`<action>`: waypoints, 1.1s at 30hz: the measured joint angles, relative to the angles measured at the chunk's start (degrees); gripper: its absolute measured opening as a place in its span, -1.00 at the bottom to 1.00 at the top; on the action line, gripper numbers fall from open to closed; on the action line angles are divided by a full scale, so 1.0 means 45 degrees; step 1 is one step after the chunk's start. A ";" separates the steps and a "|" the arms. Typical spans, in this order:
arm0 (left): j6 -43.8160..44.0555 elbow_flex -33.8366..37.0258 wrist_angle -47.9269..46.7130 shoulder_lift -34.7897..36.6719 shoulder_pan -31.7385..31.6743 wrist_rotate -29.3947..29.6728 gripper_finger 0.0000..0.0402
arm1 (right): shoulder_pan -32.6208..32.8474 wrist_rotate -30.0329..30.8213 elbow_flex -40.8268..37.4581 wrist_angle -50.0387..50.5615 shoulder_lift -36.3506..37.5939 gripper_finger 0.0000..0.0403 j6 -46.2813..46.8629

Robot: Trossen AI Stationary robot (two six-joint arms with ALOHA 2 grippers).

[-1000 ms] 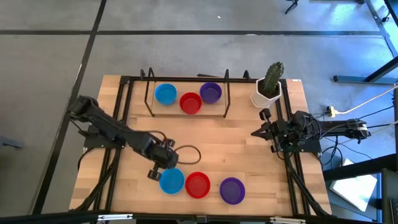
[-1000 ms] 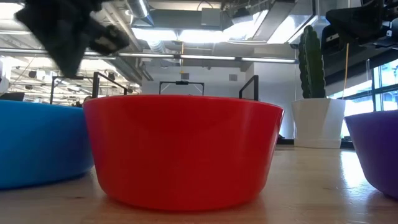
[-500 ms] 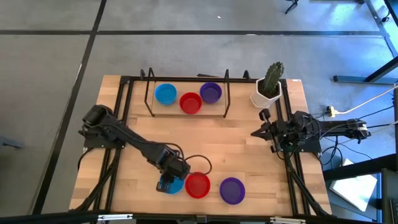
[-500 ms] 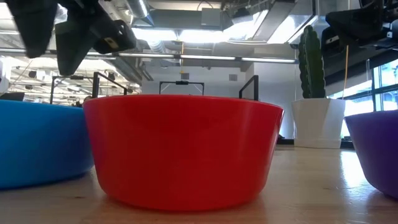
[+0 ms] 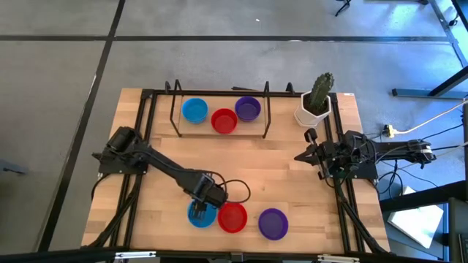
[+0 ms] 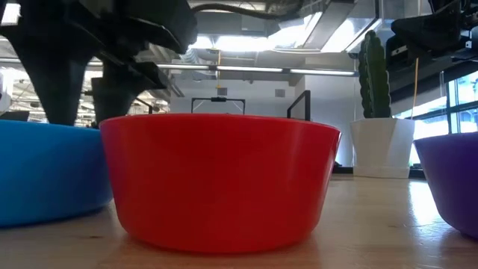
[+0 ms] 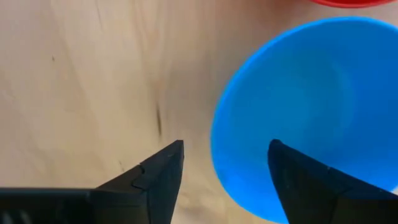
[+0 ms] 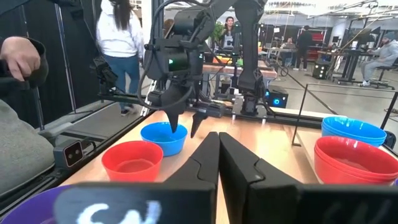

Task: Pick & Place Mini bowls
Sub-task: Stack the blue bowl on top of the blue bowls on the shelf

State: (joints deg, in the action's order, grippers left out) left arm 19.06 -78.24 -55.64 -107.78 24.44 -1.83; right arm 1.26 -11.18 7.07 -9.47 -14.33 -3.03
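Three mini bowls stand in a row near the table's front edge: blue (image 5: 197, 215), red (image 5: 232, 218) and purple (image 5: 273, 223). My left gripper (image 5: 205, 207) is open and points down over the blue bowl (image 7: 311, 106). One finger (image 7: 305, 180) is over the bowl's inside and the other (image 7: 158, 180) is outside, with the bowl's rim (image 7: 217, 146) between them, apart from both. My right gripper (image 5: 300, 155) waits shut at the table's right side, holding nothing.
More bowls, blue (image 5: 194, 109), red (image 5: 224, 120) and purple (image 5: 248, 108), sit inside a black frame (image 5: 219, 91) at the back. A white pot with a cactus (image 5: 316, 98) stands at the back right. Bare wood (image 5: 256, 157) lies mid-table. People (image 8: 121, 37) stand beyond the table.
My left gripper has moved toward the table's right and near edges and come down over the blue bowl. Its fingers have opened wide, from shut a second ago, and now straddle the bowl's rim. The bowls have stayed in place.
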 joint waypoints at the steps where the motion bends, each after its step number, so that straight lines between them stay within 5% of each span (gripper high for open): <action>1: -0.0041 0.0002 -0.0002 -0.0017 -0.0025 0.0096 0.13 | 0.0000 0.0000 0.0000 0.0000 0.0000 -0.93 0.0000; 20: -0.1695 0.1496 0.1560 -0.0016 -0.0077 0.0830 0.06 | 0.0002 0.0005 0.0000 0.0175 -0.0005 -0.93 -0.0049; 24: -0.2267 0.1496 0.1626 -0.0016 -0.0077 0.0859 -0.24 | 0.0003 0.0005 0.0000 0.0173 -0.0005 -0.93 -0.0045; 29: -0.2822 0.1496 0.1486 -0.0013 -0.0077 -0.0184 -0.86 | 0.0000 0.0005 0.0000 0.0170 0.0000 -0.93 0.0204; 33: -0.2904 0.1496 0.0609 0.0024 -0.0122 -0.0715 -0.96 | 0.0000 0.0005 0.0000 0.0175 0.0000 -0.93 0.0209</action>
State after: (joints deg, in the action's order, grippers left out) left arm 5.99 -71.50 -52.89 -107.67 23.89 -5.05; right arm 1.26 -11.16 7.07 -8.69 -14.33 -2.09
